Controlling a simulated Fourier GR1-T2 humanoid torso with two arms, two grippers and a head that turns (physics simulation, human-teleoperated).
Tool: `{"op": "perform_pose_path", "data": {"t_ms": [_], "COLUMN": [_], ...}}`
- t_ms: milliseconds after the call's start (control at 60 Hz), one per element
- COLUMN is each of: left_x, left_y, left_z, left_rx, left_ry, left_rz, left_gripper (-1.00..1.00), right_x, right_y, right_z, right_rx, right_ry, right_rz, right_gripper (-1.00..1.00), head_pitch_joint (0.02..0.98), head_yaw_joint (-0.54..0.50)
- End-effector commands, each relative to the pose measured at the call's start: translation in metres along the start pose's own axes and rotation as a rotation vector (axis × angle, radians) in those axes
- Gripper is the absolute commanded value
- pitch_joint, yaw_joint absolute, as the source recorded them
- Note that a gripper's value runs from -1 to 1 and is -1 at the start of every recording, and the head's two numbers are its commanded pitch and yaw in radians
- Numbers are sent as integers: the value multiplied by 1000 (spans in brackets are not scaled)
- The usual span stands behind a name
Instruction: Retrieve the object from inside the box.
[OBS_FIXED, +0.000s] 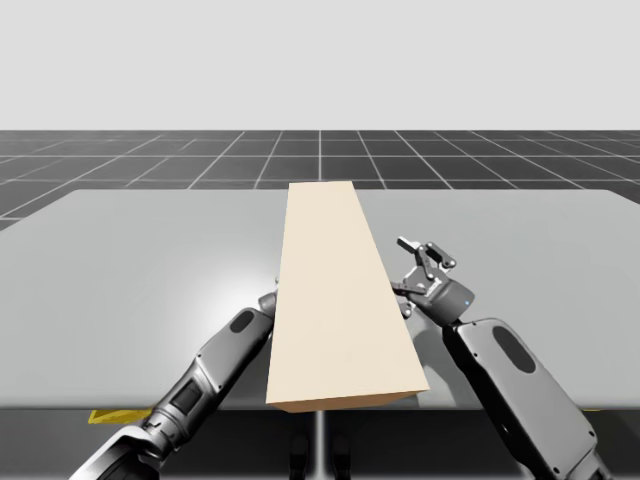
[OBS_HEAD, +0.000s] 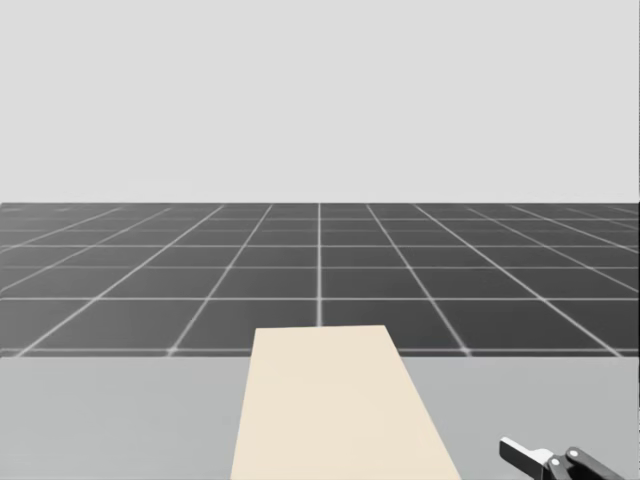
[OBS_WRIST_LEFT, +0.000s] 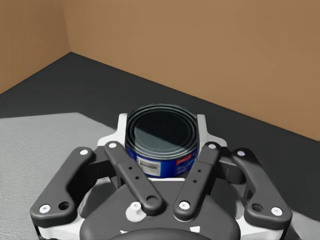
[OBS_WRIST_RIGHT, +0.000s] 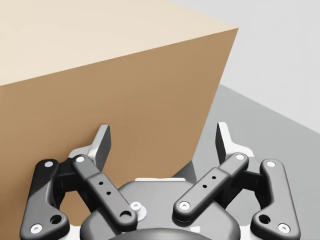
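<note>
Sitting inside the long tan cardboard box (OBS_FIXED: 335, 290), which is brown-walled, dark-floored and placed mid-way across the grey desk (OBS_FIXED: 130, 270): one short round metal can (OBS_WRIST_LEFT: 161, 150) with a blue label. The can is pinched from two sides by the white fingertips of my left gripper (OBS_WRIST_LEFT: 160, 127). My right gripper (OBS_WRIST_RIGHT: 164, 142) has its fingers spread wide and holds nothing, just beside the box's right outer wall, with a corner of the box ahead between its fingers.
</note>
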Motion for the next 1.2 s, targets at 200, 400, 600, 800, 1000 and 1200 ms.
{"op": "perform_pose_path", "data": {"t_ms": [200, 400, 600, 800, 1000, 1200], "left_x": [-10, 8, 25, 52, 109, 171], "left_y": [-7, -3, -6, -15, -4, 31], "left_z": [5, 41, 99, 142, 159, 156], "left_rx": [-16, 83, 160, 253, 331, 318], "left_ry": [25, 67, 53, 32, -1, -26], "left_rz": [-22, -84, -129, -125, -184, -222], "left_gripper": [1000, 1000, 1000, 1000, 1000, 1000], "right_x": [4, 5, 6, 7, 6, 6], "right_y": [25, 23, 22, 19, 17, 16], "right_z": [-8, -7, -8, -8, -9, -8], "right_rx": [125, 115, 106, 95, 86, 86], "right_ry": [-31, -38, -41, -47, -45, -49], "right_rz": [-17, -23, -25, -31, -36, -33], "right_gripper": [-1000, -1000, -1000, -1000, -1000, -1000], "head_pitch_joint": [227, 219, 205, 191, 182, 175], "head_yaw_joint": [-3, -3, -2, -2, -3, -10]}}
